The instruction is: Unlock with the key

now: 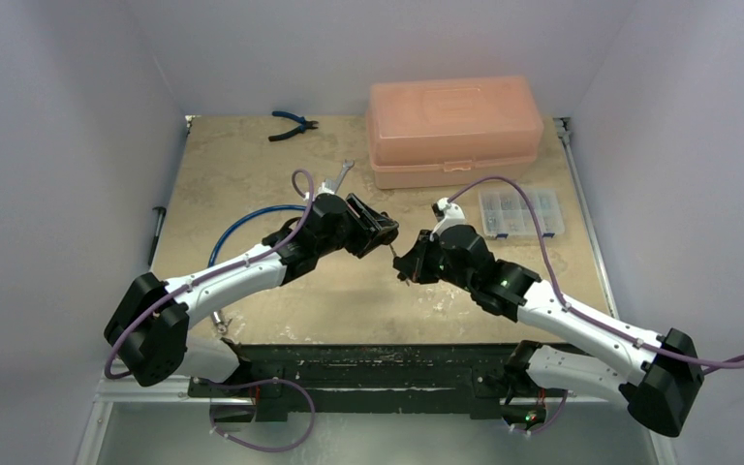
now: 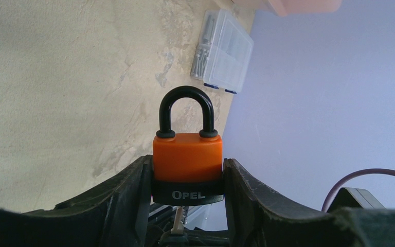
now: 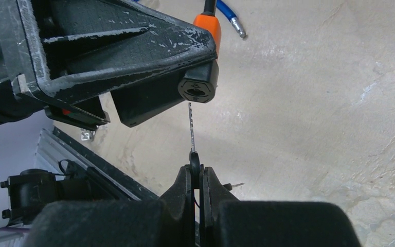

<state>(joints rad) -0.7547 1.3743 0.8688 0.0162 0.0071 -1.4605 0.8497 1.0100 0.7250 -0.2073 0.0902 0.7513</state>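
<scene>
In the top view you have the left gripper (image 1: 384, 231) and the right gripper (image 1: 405, 265) nose to nose near the middle of the table (image 1: 252, 165), the left one at about 10 o'clock from the right; a peach toolbox (image 1: 455, 131) sits at the table's 12 to 1 o'clock, blue-handled pliers (image 1: 293, 124) at 11, and a clear parts box (image 1: 521, 212) at 2. In the left wrist view your left jaws clamp the orange padlock (image 2: 187, 157) by its sides, off the table, with its black shackle (image 2: 186, 110) pointing to 12 o'clock and seated in the body. In the right wrist view your right jaws are pressed together on the head of the key (image 3: 191, 128); its blade points to 12 o'clock, the tip right at the padlock's black base, though you cannot tell whether it has entered the keyway
</scene>
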